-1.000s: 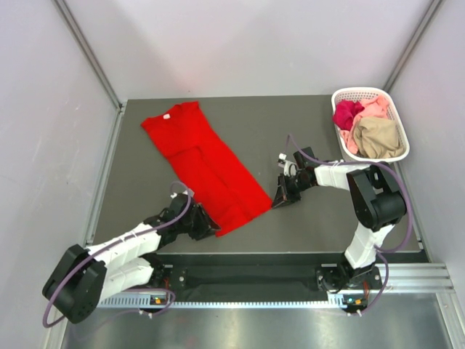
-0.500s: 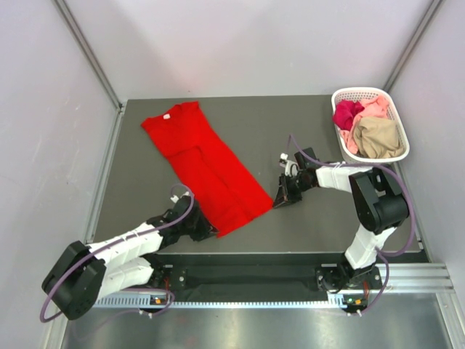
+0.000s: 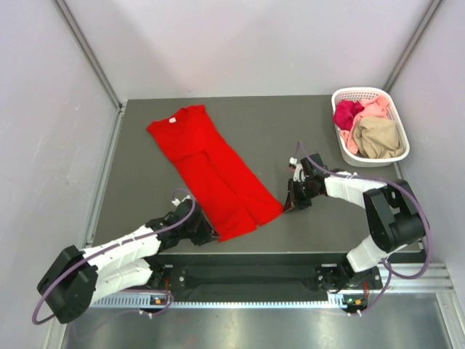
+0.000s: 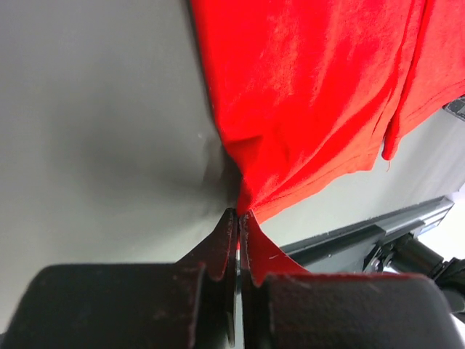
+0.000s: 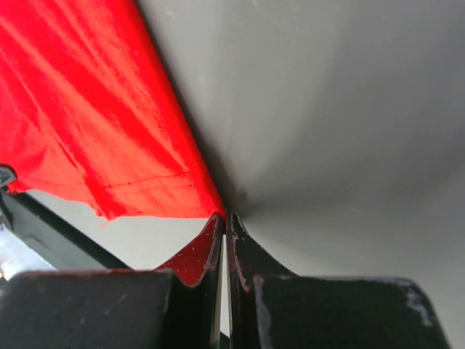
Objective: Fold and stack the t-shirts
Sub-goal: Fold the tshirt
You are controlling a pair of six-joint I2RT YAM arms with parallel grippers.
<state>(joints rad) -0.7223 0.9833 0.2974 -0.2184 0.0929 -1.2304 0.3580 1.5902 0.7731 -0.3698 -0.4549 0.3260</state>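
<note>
Lying diagonally, red t-shirt point(image 3: 214, 171), neck far-left, hem near-right.

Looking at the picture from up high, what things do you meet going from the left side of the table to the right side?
red t-shirt → right tool, pinching the shirt's corner → white basket

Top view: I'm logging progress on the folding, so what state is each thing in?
red t-shirt: flat on table, sides folded in, hem corners pinched.
left gripper: shut on red t-shirt.
right gripper: shut on red t-shirt.
basket: upright, holding crumpled shirts.
</note>
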